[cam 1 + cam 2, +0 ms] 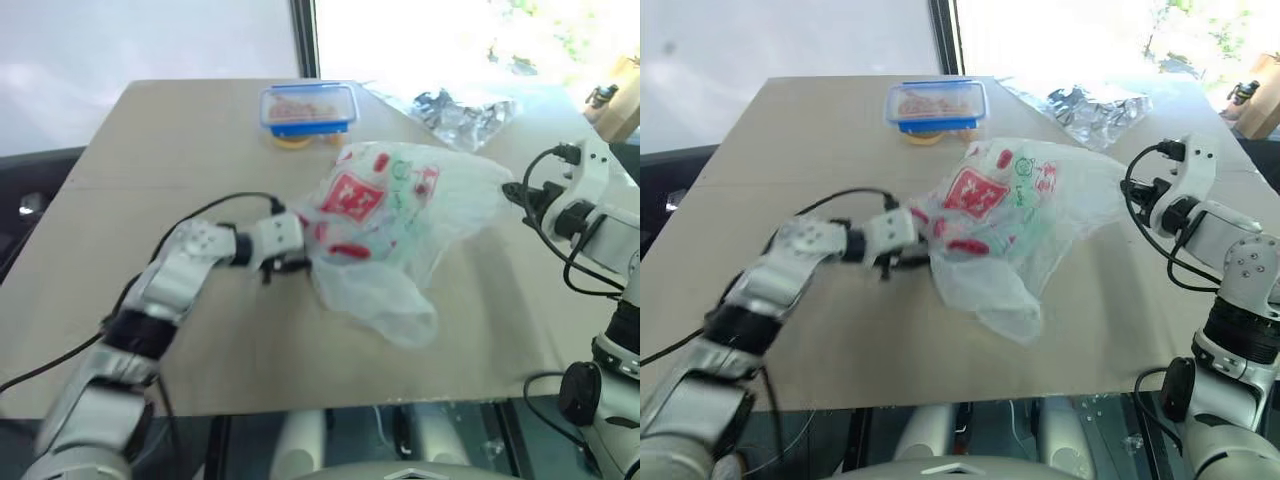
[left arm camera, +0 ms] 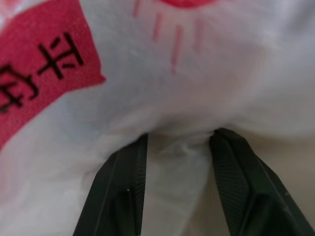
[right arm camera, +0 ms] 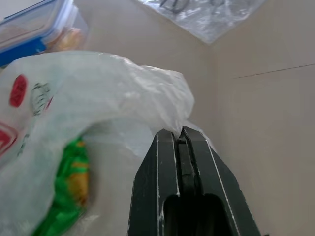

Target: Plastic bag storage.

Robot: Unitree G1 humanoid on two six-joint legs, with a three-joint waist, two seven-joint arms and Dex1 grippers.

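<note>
The plastic bag (image 1: 400,215), thin translucent white with a red square logo and red marks, lies puffed up in the middle of the table. A green packet (image 3: 69,196) shows through its film. My left gripper (image 1: 290,265) is at the bag's left edge. In the left wrist view its fingers (image 2: 125,182) stand open, with a fold of the bag (image 2: 177,98) between the tips. My right gripper (image 1: 512,190) is at the bag's right end, its fingers (image 3: 170,162) pressed together and pinching the edge of the film.
A clear box with a blue lid (image 1: 308,108) stands at the far middle of the beige table (image 1: 150,200). A clear silvery bag with dark bits (image 1: 465,112) lies at the far right. The table's front edge runs close below the bag.
</note>
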